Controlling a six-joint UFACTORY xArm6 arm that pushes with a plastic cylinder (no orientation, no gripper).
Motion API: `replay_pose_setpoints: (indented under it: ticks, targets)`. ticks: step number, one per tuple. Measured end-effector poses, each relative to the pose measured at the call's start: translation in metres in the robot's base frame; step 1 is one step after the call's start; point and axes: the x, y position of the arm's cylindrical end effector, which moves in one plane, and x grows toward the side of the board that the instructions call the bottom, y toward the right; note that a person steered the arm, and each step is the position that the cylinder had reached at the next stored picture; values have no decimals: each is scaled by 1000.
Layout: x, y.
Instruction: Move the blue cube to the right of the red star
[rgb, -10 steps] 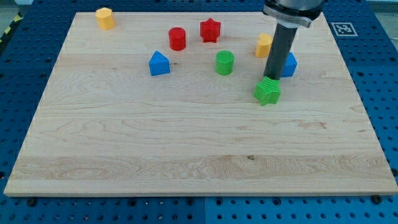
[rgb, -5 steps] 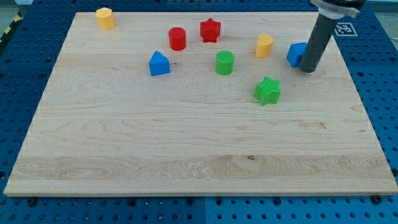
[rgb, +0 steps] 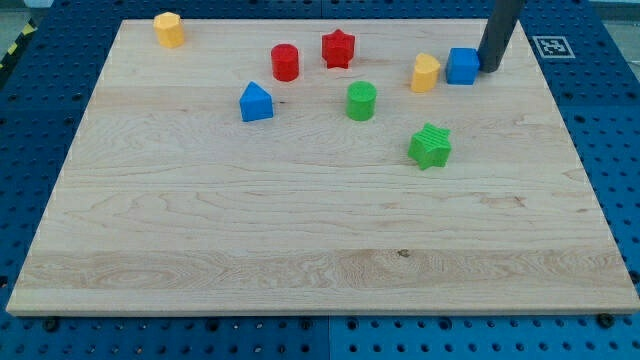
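Past the green star (rgb: 431, 146) nearer the front, my tip (rgb: 489, 69), a bare rod with no pincer, touches the blue cube's (rgb: 462, 66) right side, far right, beside the yellow block (rgb: 426, 73); the push left toward the red star (rgb: 339, 48) remains.

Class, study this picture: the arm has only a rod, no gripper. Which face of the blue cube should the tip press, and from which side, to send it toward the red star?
Press the blue cube on its flat face toward the view's right, where my tip already stands, pushing leftward toward the red star. The yellow block sits in that path, so probably steer above it.
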Motion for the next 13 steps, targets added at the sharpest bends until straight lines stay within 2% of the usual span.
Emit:
replay_pose_setpoints:
  ticks: [1, 2, 4, 5, 7, 8, 11, 13]
  targets:
    - [27, 0]
    - [34, -3]
    - [-24, -25]
    - [-25, -26]
    - [6, -8]
    - [6, -25]
    - [-29, -39]
    - [-26, -60]
